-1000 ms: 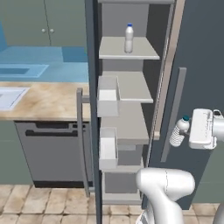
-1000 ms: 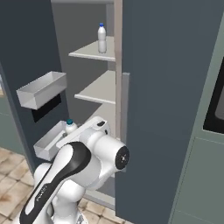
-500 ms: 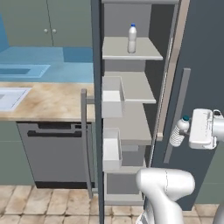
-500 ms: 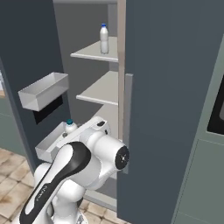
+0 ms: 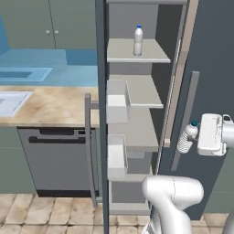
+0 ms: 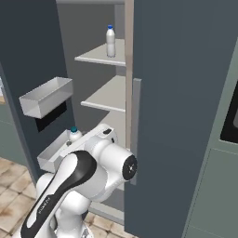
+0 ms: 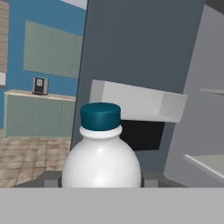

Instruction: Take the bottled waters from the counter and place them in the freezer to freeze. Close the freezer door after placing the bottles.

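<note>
My gripper point(image 5: 191, 139) is shut on a bottled water point(image 5: 185, 140), a clear ribbed bottle with a blue cap, held upright in front of the closed right-hand dark door. In the hand view this bottle point(image 7: 101, 162) stands between my fingertips point(image 7: 50, 178). A second bottled water point(image 5: 138, 40) stands upright on the freezer's top shelf point(image 5: 137, 52), also seen as the far bottle point(image 6: 110, 42). The freezer door point(image 5: 101, 114) hangs open to the left, its white bins point(image 6: 46, 96) facing inward. The counter point(image 5: 50, 107) lies left of the freezer.
A dark dishwasher point(image 5: 55, 160) sits under the counter, and a white sink point(image 5: 9, 101) is at its left end. The closed right door point(image 6: 176, 93) with its bar handle point(image 5: 185, 121) stands close beside my hand. My own arm point(image 6: 83, 176) fills the lower foreground.
The whole scene has slid slightly to the right in both base views, so the base has moved. The bottle stays in my grip at the same spot in the pictures.
</note>
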You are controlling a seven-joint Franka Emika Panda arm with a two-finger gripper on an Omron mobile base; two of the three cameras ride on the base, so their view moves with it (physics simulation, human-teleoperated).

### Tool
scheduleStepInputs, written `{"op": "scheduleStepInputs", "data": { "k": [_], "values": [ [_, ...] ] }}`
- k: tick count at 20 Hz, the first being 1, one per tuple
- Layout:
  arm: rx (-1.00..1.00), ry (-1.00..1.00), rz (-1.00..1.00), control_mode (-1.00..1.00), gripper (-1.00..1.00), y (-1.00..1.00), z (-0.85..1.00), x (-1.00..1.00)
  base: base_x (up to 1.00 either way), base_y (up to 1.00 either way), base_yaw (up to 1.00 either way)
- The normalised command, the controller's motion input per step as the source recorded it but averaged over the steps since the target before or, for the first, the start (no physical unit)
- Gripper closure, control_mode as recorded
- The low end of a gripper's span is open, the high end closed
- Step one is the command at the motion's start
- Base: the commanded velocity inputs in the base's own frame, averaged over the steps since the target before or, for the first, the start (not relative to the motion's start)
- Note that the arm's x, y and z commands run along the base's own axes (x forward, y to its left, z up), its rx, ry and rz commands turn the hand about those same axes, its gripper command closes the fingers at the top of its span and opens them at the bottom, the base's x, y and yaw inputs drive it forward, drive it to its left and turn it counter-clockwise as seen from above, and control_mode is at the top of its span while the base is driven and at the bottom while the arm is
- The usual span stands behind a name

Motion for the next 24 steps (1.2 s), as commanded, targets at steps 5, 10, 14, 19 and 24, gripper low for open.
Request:
{"op": "scheduleStepInputs", "data": {
  "k": [5, 10, 14, 19, 24],
  "values": [
    [0.00, 0.00, 0.00, 1.00, 1.00, 0.00, 0.00, 0.00, 0.17, 0.00, 0.00],
    [0.00, 0.00, 0.00, 1.00, 1.00, 0.00, 0.00, 0.00, 0.13, 0.03, 0.00],
    [0.00, 0.00, -0.02, -1.00, 1.00, 0.07, 0.00, 0.05, 0.03, 0.03, 0.00],
    [-0.01, 0.00, -0.14, -1.00, 1.00, 0.11, -0.05, 0.03, 0.00, 0.00, 0.00],
    [0.05, 0.00, -0.28, -1.00, 1.00, 0.06, 0.00, 0.28, 0.00, 0.00, 0.00]
  ]
}}
